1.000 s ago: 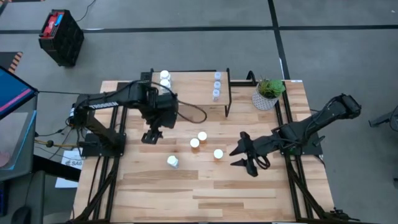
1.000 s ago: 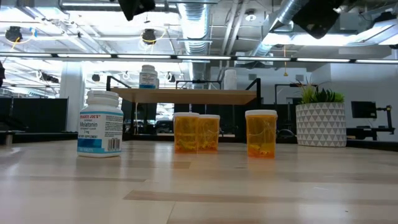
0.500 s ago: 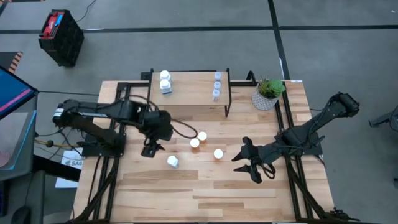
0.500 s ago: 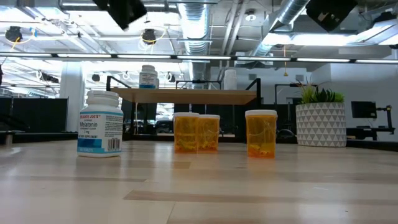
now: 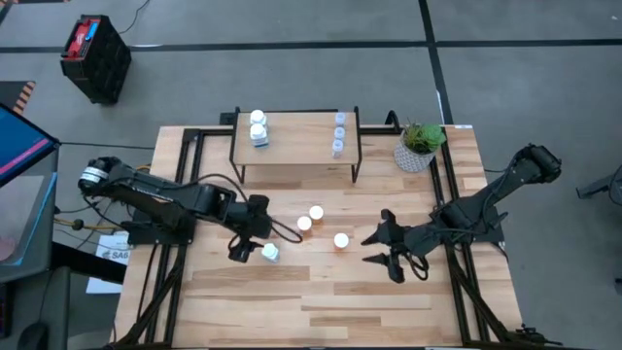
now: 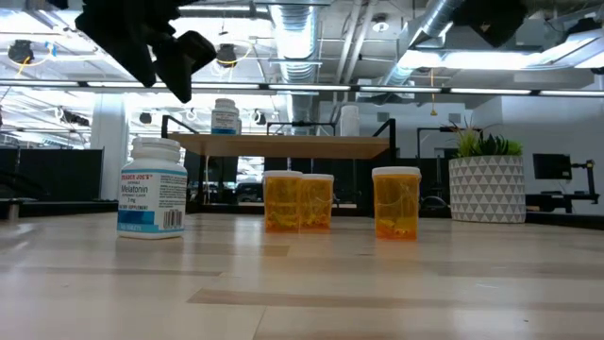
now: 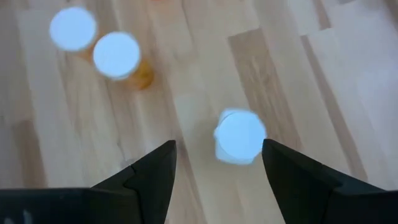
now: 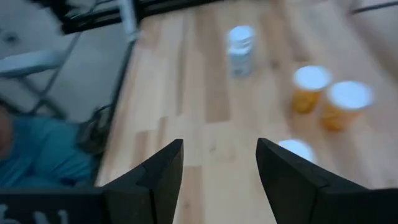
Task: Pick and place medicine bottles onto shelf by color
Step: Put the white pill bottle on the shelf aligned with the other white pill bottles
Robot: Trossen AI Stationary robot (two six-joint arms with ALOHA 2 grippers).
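One white blue-labelled bottle [image 5: 270,253] stands on its base on the table, with three orange bottles [image 5: 316,213] [image 5: 304,224] [image 5: 341,240] to its right. The shelf [image 5: 296,146] at the far side carries two white bottles [image 5: 258,127] and three small clear ones [image 5: 339,134]. My left gripper [image 5: 240,251] is open and empty, hovering just left of the lone white bottle; in the left wrist view the bottle's cap [image 7: 239,134] shows ahead of the fingers. My right gripper [image 5: 377,249] is open and empty, right of the orange bottles.
A white plant pot [image 5: 418,148] stands right of the shelf at the far right. In the low view the white bottle [image 6: 152,189] stands left of the orange ones [image 6: 396,203]. Bare tabletop [image 5: 321,301] lies toward the near edge.
My left gripper has moved from beside the shelf toward the table's near edge and down, ending close to the lone white bottle on the table. It has stayed open. The bottles have not moved.
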